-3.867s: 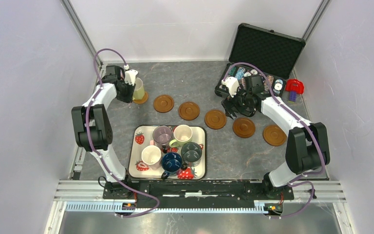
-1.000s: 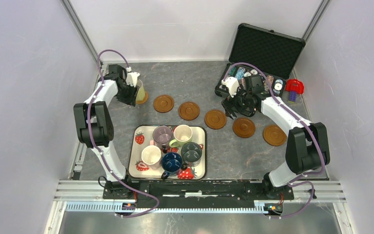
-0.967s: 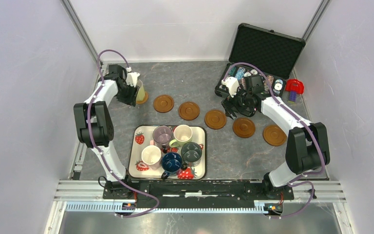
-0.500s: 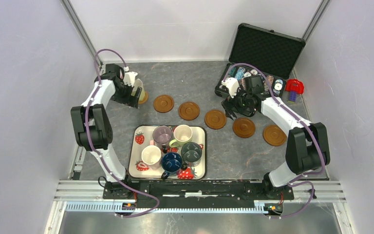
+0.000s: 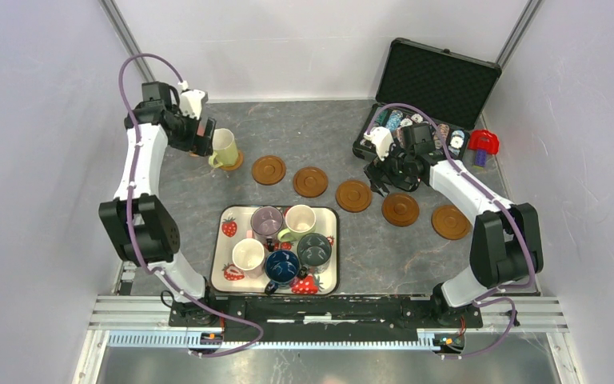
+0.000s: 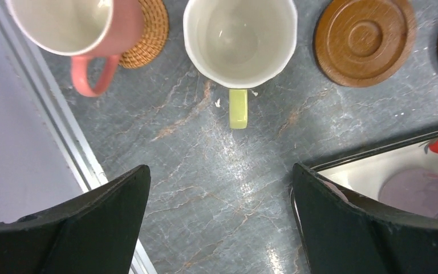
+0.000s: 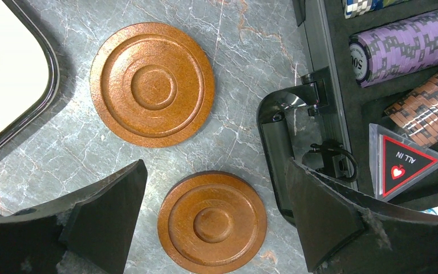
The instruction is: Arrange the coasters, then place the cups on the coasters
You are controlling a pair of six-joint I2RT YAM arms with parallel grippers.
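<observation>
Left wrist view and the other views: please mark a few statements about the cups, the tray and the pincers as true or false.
1. The left pincer is open and empty. True.
2. The cream cup beside the pink cup lies on its side. False: it stands upright.
3. The tray holds five cups. True.
4. The right pincer grips a coaster. False: it is open and holds nothing.

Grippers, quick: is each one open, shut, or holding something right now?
Left gripper: open, holding nothing; the cup stands free ahead of it.
Right gripper: open, holding nothing, over a coaster.
</observation>
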